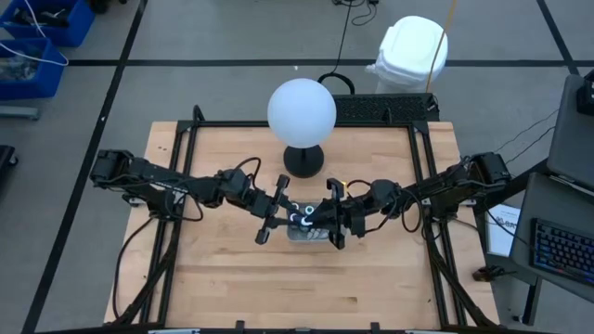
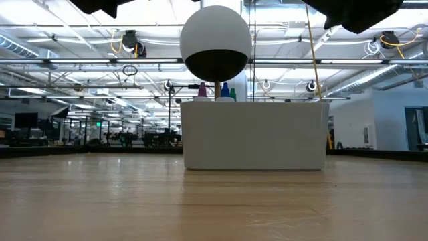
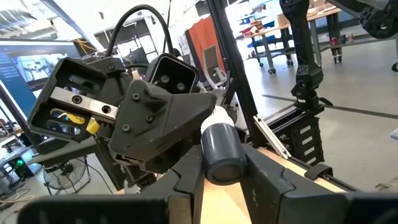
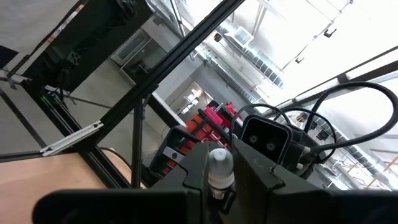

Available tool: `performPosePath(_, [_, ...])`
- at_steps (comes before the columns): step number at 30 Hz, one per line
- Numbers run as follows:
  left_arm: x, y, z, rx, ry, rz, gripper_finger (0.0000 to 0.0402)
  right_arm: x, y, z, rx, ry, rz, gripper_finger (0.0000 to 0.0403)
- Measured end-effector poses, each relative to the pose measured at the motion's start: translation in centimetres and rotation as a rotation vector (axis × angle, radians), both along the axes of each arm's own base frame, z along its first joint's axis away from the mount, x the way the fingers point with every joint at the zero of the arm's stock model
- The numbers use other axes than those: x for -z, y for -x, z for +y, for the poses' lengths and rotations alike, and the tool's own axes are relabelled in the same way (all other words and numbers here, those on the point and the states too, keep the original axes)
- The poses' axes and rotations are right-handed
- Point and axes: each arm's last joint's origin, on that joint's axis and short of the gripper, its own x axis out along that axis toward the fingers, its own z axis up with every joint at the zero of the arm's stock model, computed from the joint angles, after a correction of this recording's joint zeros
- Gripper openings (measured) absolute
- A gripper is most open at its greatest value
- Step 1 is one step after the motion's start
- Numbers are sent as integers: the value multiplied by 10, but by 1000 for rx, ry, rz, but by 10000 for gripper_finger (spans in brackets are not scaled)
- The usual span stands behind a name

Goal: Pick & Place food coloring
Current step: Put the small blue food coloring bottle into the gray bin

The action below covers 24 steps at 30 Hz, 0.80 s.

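One food coloring bottle [image 3: 221, 152], dark grey and round with a white top [image 3: 215, 117], is held in the air between both grippers, above the grey-white tray [image 1: 306, 234] at the table's middle. My left gripper [image 1: 281, 211] comes in from the table's left and is shut on the bottle's dark body. My right gripper [image 1: 328, 219] comes in from the right, tipped slightly upward, and is shut on the white top [image 4: 219, 163]. More small bottles [image 1: 299, 219] stand in the tray, their coloured tops [image 2: 224, 90] showing over its wall in the low view. My left gripper pinches the bottle's dark body [image 3: 224, 168] between its two fingers [image 3: 186, 183], level, from the table's left. The fingers lie along the bottle, whose flat bottom faces back between them. The bottle is lifted clear of the tray. My right gripper pinches the bottle's white top [image 4: 217, 177] between its two fingers [image 4: 194, 171], coming from the table's right and slanting upward. The rounded tip stands out past the fingers. The rest of the bottle is hidden behind the fingers in this view.
A big white globe on a black base [image 1: 302, 111] stands just behind the tray, toward the far edge. A black frame [image 1: 186, 139] runs round the wooden table. Bare wood lies on the near side [image 1: 297, 288].
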Motion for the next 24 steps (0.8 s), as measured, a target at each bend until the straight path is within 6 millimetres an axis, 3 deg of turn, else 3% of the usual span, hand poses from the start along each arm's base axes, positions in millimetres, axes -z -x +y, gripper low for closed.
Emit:
performPosePath(13, [1, 0, 0, 1, -1, 13, 143, 2, -1, 1, 38, -12, 27, 46])
performPosePath(24, [-6, 8, -3, 16, -35, 6, 117, 0, 5, 25, 92, 68, -14, 46])
